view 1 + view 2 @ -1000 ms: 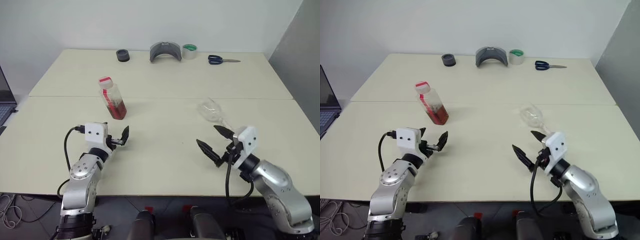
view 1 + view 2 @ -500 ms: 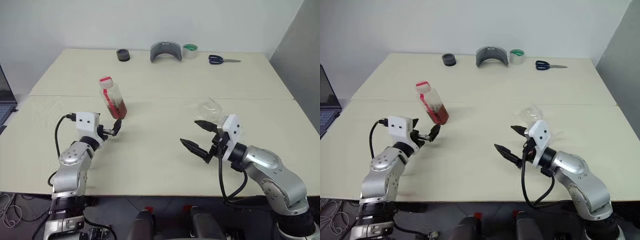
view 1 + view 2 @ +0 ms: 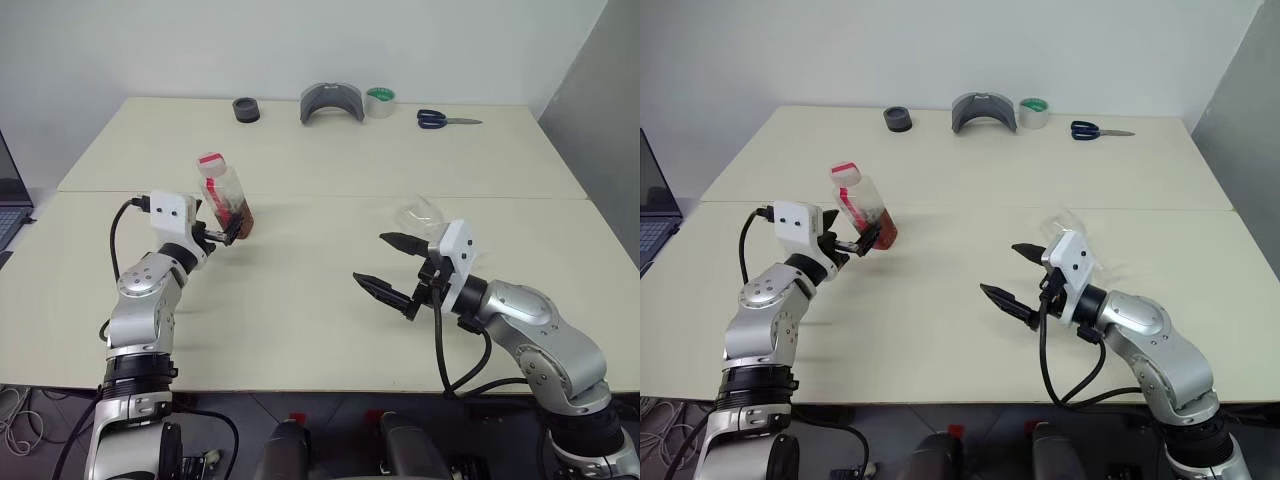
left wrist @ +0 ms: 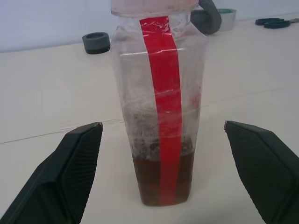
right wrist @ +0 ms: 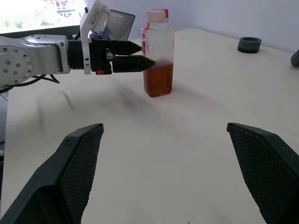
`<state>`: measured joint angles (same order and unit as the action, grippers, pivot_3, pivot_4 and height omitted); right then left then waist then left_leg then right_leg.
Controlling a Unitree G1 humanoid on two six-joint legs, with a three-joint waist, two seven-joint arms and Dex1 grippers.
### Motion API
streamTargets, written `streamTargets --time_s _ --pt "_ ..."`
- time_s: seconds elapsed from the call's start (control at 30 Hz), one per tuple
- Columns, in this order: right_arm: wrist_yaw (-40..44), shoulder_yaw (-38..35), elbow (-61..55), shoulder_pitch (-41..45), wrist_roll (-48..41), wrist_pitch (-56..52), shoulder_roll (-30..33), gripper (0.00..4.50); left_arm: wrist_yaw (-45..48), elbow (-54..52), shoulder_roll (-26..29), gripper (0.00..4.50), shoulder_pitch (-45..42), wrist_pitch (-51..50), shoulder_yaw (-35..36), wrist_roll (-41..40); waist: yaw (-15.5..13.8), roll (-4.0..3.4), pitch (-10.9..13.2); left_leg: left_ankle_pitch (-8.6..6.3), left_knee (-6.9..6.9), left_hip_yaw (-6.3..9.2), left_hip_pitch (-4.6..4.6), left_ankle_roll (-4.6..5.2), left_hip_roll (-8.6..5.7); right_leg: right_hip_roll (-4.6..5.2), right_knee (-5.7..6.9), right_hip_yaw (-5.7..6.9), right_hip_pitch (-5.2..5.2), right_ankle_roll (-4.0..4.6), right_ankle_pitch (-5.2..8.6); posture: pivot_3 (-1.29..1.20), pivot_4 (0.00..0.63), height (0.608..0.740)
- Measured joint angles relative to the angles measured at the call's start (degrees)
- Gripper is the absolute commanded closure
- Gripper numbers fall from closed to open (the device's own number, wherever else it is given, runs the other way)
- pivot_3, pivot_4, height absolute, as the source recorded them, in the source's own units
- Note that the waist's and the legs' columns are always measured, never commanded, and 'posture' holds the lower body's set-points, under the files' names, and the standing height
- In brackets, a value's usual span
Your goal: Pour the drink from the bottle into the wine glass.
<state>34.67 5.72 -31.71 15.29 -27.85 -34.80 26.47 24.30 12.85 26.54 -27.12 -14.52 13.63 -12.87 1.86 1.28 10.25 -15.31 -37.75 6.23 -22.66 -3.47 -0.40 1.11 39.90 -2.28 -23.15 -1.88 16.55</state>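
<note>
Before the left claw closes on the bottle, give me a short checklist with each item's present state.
1. Left claw open wide enough: ok, a finger on either side of the small clear plastic bottle.
2. Bottle upright on the cream table: ok.
3. Red-and-white cap on: ok; must come off before pouring.
4. Amber drink inside: ok, bottom part filled.
5. Clear stemmed wine glass upright: cannot tell, partly hidden behind the right claw.
6. Right claw open, holding nothing: ok.
</note>
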Motion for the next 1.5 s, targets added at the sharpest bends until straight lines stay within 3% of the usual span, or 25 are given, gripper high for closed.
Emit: streamTargets --time_s 0.6,1.17,1.27,1.5 --pt "-0.94 0.01 -0.02 4.54 -0.5 -3.39 -0.68 0.0 0.85 12.99 0.73 0.02 -12.28 4.43 -1.76 2.57 0.02 0.0 0.0 0.0 -0.05 0.0 -0.04 0.0 -0.02 0.0 0.01 0.01 -0.03 0.0 0.0 0.0 0.15 0.74" --pt "-0.91 0.0 -0.02 5.02 -0.56 -4.05 -0.7 0.0 0.08 18.41 0.67 0.02 -14.76 6.66 -2.8 4.08 0.05 0.0 0.0 0.0 -0.05 0.01 -0.05 0.0 -0.02 0.0 0.02 0.0 -0.04 0.0 0.0 0.0 0.15 0.74" --pt "-0.9 -0.01 -0.02 5.01 -0.56 -4.04 -0.69 0.0 0.04 18.8 0.57 0.6 -14.76 6.79 -2.9 4.07 0.04 0.0 0.0 0.0 -0.06 0.01 -0.06 0.0 -0.02 0.01 0.02 0.01 -0.04 0.0 0.0 0.0 0.15 0.74" --pt "-0.86 -0.01 -0.02 5.0 -0.55 -4.02 -0.67 0.0 0.01 19.24 -0.36 2.66 -14.8 7.28 -2.98 3.84 0.06 0.0 0.0 0.0 -0.06 0.0 -0.05 0.0 -0.02 0.01 0.02 0.0 -0.04 0.0 0.0 0.0 0.15 0.74"
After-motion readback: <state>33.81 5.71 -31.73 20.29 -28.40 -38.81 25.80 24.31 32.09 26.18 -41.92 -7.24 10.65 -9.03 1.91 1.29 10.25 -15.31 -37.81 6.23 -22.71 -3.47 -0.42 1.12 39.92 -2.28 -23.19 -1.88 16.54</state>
